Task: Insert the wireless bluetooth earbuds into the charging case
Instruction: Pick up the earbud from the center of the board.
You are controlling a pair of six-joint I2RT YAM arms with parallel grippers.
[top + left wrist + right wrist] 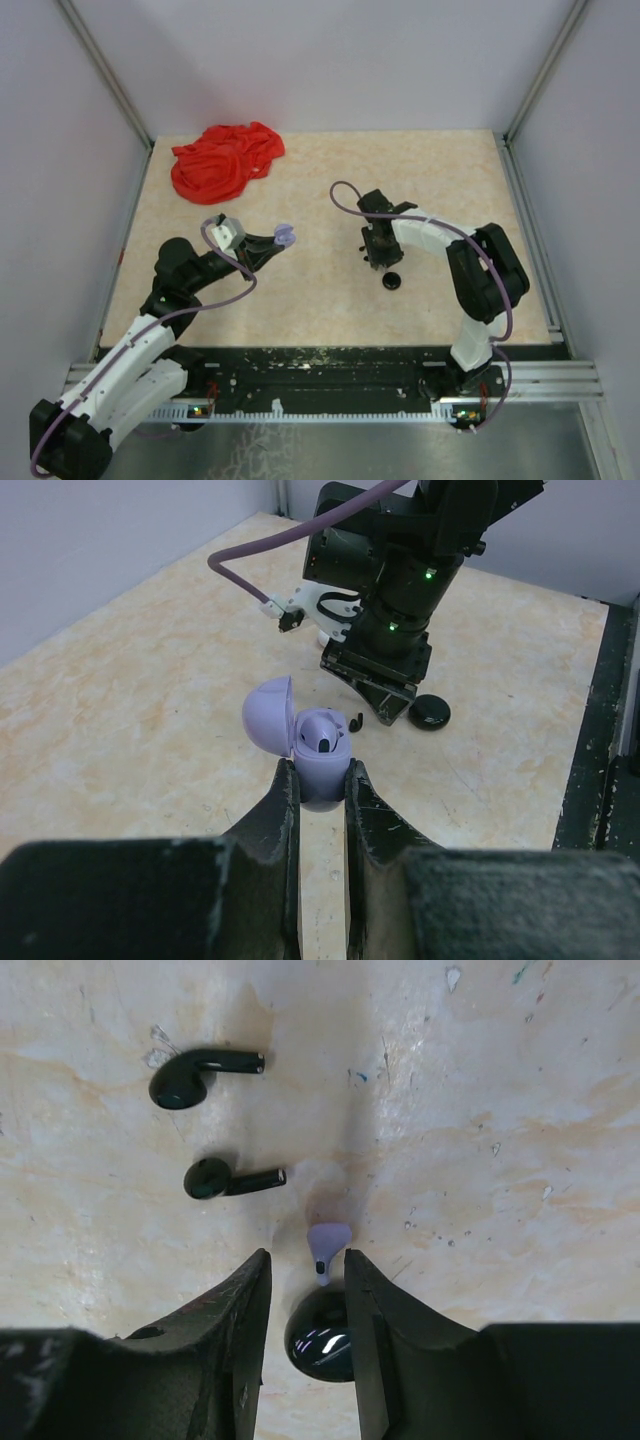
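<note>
Step in hand was, by my read, pickup of the 2nd lavender bud for the case: 1 bud already seated, 1 at the right arm.

Left end effector [320, 772]: closed on the lavender charging case [322, 792], fingers clamping the lower shell from both sides, lid hinged open to its left. Seated bud [322, 740] sat in the shell just above the fingertips. I couldn't tell whether the 2nd well was free; most of it was hidden.

Right end effector [306, 1257]: jaws set to a narrow gap, pointing down at the bench [500, 1110]. Lavender earbud [327, 1240] was right at the fingertips, stem pointing back into the gap and close against 1 finger. It was only bracketed, not yet pinched. Black case [322, 1338] lay closed on the bench between the fingers, behind the tips. Just beyond the tips, off to 1 side: 2 black earbuds [228, 1178], loose on the bench and apart from each other.

Next move, as I judge it: close the jaws on the lavender earbud, lift clear of the black case, carry across to the open shell the left arm held, then line the stem up with the well before lowering. Main risk was the bud twisting in the grip, given how small it was.
</note>
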